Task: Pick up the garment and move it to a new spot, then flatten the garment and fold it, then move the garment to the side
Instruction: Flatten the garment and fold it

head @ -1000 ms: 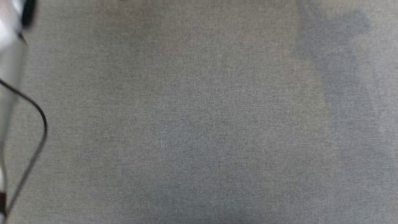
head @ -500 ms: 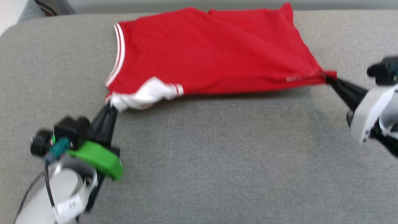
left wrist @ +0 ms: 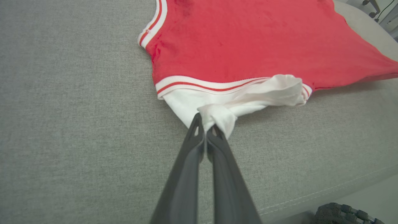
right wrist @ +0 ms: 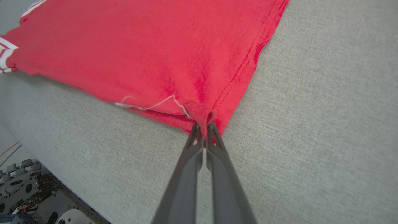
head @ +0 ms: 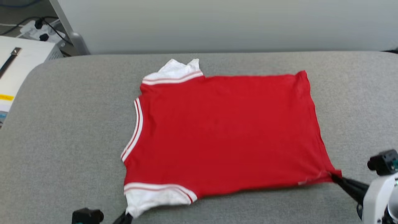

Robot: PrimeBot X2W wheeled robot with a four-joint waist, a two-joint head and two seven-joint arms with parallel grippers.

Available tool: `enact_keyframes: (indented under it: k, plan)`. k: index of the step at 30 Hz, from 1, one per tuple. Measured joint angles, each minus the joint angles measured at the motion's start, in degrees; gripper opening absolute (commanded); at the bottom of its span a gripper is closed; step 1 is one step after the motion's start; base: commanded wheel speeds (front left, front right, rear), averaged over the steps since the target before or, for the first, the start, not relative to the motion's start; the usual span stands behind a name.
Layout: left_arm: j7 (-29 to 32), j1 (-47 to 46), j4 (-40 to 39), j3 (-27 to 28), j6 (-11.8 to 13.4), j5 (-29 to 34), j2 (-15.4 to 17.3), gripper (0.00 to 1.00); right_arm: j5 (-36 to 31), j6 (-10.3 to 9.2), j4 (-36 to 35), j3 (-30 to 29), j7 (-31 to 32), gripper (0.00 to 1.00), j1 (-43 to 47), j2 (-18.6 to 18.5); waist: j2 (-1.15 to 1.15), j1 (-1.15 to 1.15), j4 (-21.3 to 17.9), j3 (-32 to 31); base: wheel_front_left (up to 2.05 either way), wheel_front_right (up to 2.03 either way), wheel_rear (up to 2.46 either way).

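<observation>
So the grey surface (head: 62,130) is taking up most of the space, and the red T-shirt (head: 224,133) is lying spread flat across the middle of it. The left tool (left wrist: 205,130) is clamping down on the near white sleeve (left wrist: 192,102), and the right tool (right wrist: 203,130) is pinching the near hem corner (right wrist: 202,113).

A broad grey woven-fabric padded surface with rounded corners (head: 71,130) spreads across the head view. In the left wrist view a stitched seam (left wrist: 326,191) runs along its near edge. Behind the surface's far edge stands a plain pale grey-green panel (head: 224,25). Off its far left corner sits a white box-shaped unit (head: 25,67), with a black strap (head: 9,60) lying on top and a yellow label (head: 5,97) on its near part. Beyond that unit lies a white power strip with black plugs and cables (head: 39,26), beside a slanted silver-grey post (head: 70,34).
</observation>
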Motion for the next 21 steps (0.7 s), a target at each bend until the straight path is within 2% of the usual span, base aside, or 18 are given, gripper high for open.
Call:
enact_keyframes:
  k: [6, 11, 17, 21]
  plan:
    - [5.04, 4.92, -3.9, -1.32, 0.03, -4.1, 2.45, 0.0, 2.76, 0.0, -3.55, -2.36, 3.14, 0.0, 8.61, -2.04, 0.0, 0.0, -0.31, -2.47, 0.0, 0.0, 0.0]
    - [4.66, 4.44, -3.92, -1.82, -0.23, -2.61, 3.12, 0.0, 2.69, 0.0, -4.79, -6.3, 4.15, 0.0, 11.11, -1.81, 0.0, 0.0, -0.28, -2.14, 0.0, 0.0, 0.0]
    - [2.44, -2.49, -0.98, -1.26, -3.37, 0.65, 2.75, 0.0, 1.94, 0.0, -5.72, -12.27, 4.97, 0.0, 11.09, 0.43, 0.0, 0.0, -0.03, -0.42, 0.0, 0.0, 0.0]
    - [2.11, -9.27, 2.23, -0.85, -6.38, 1.16, 1.72, 0.0, 1.97, 0.0, -5.7, -16.46, 6.02, 0.0, 10.06, 2.32, 0.0, 0.0, -0.05, 1.48, 0.0, 0.0, 0.0]
